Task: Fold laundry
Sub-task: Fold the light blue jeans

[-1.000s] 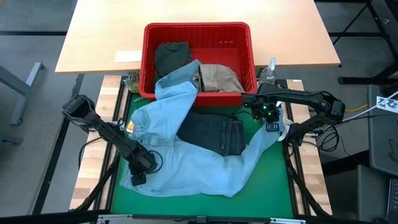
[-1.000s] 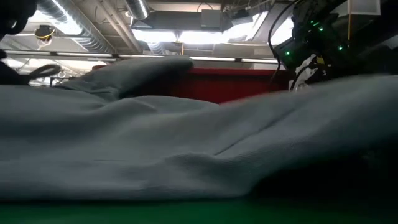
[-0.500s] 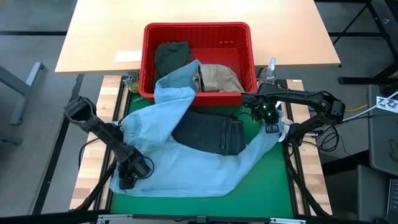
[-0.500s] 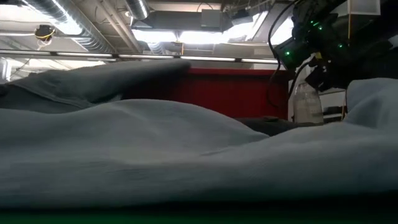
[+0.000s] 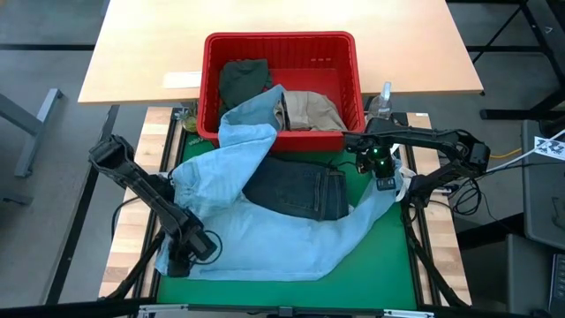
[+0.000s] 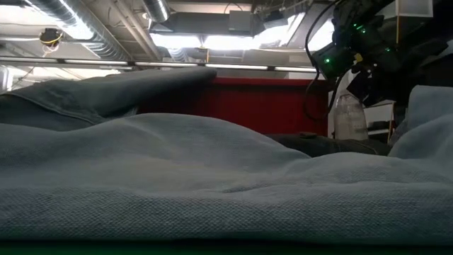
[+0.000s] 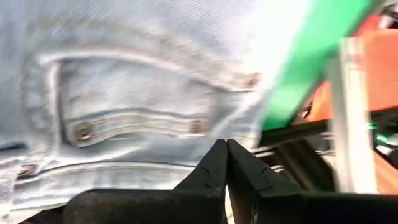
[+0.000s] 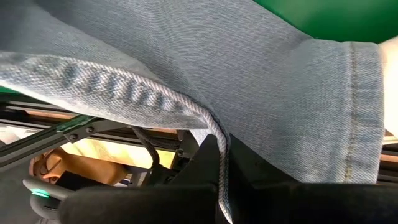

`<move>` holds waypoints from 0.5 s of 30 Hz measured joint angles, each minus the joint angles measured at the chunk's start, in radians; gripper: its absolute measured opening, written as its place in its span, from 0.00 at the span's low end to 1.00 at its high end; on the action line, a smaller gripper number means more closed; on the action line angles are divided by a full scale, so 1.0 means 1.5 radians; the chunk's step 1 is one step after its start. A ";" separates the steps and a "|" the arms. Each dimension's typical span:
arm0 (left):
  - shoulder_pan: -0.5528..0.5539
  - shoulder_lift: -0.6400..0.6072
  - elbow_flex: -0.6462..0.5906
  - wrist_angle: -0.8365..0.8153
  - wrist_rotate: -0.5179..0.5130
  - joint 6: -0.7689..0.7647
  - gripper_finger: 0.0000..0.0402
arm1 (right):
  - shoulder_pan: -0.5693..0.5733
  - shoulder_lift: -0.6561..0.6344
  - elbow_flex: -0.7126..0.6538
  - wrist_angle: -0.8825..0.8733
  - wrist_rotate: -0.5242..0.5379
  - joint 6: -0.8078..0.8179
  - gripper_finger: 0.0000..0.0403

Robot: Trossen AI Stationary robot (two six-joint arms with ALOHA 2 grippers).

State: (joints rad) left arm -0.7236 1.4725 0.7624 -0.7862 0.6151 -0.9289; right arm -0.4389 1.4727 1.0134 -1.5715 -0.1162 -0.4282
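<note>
Pinching the waist end of the light blue jeans [image 5: 265,234] at the mat's front-left corner, left gripper [image 5: 179,262] has its jaws clamped together on the denim. Jeans sprawl across the green mat [image 5: 371,261], one leg draped up over the rim of the red basket [image 5: 212,79]. Dark navy jeans [image 5: 300,190] lie folded on top, mid-mat. Olive piece [image 5: 243,79] and khaki piece [image 5: 309,110] sit in the basket. Right gripper [image 5: 386,181], at the mat's right edge, is clamped on the other leg's hem.
</note>
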 joint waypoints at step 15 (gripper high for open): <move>0.159 -0.033 0.071 0.075 -0.361 0.017 0.00 | 0.000 0.000 0.000 0.000 -0.029 -0.017 0.01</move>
State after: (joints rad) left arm -0.4846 1.4223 0.8684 -0.6733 0.0739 -0.9035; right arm -0.4389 1.4731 1.0134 -1.5711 -0.1592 -0.4534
